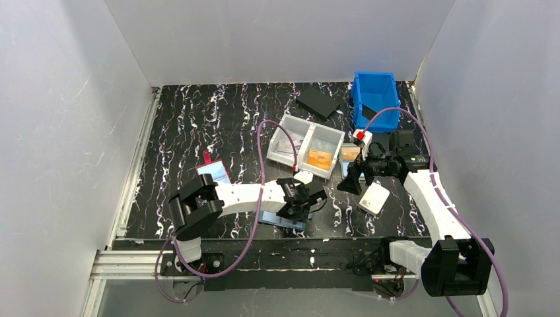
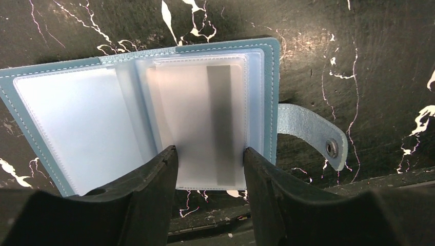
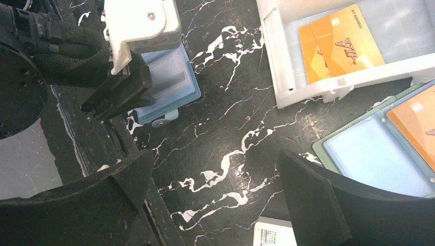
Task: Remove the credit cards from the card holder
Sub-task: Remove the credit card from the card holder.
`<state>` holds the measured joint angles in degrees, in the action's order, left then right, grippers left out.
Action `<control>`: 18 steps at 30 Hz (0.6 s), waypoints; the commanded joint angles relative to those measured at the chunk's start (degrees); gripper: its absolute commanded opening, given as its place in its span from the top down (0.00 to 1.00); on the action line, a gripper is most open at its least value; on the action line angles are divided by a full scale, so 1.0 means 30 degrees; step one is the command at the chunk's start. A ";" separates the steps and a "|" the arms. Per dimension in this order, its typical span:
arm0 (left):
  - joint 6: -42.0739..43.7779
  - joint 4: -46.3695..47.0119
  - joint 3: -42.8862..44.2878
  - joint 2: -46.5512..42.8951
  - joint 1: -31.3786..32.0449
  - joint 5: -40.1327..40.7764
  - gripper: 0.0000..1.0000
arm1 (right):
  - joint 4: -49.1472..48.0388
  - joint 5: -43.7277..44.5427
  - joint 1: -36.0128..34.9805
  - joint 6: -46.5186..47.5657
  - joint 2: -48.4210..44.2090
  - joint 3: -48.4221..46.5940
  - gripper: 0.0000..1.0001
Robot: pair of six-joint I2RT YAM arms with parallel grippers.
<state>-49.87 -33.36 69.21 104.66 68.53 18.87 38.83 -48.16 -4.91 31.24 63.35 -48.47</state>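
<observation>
Two black fingers (image 2: pixel 154 184) of the left gripper (image 2: pixel 210 166) are standing apart at the near edge of the black, white-veined table (image 2: pixel 369 61), flanking the near end of a frosted clear pocket. Whether they are pressing its edges I cannot tell.

The pocket is lying in the flat light-blue bifold card holder (image 2: pixel 77 123), which is resting open near the middle of that near edge, its small blue snap tab (image 2: pixel 313 128) sticking out sideways. A thin pale credit card (image 2: pixel 215 128) with a dark stripe is showing through the pocket.

The card is probably light, stiff and slick, while the sleeve is soft and likely clinging. The holder is light enough to be dragged along unless pinned. The best hold would be pinching the card's faces at the edge showing at the pocket's mouth.

Slightly farther and to the right, the right gripper (image 3: pixel 213 169) is hanging with jaws wide apart, gripping nothing. A small white rectangular item (image 1: pixel 374 197) is lying just beside it.

Farther on, a teal holder (image 3: pixel 369 159) and a clear two-compartment tray (image 3: pixel 359 77) holding an orange card (image 3: pixel 341 48) are sitting side by side. A blue plastic bin (image 1: pixel 376 99) is standing at the far right.
</observation>
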 commanded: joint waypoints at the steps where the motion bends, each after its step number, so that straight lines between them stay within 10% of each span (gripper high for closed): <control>1: 0.0482 -0.0153 -0.0597 -0.0488 0.0037 0.0219 0.63 | -0.0214 -0.0645 -0.0005 -0.0190 -0.0112 -0.0103 0.00; 18: 0.1073 0.1215 -0.1807 -0.2587 -0.0314 -0.1743 0.87 | 0.0311 -0.1066 -0.0005 0.0005 0.0168 -0.0445 0.00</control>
<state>-46.87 -28.91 64.93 100.68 67.83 14.85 39.03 -49.52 -4.91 31.27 63.40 -48.47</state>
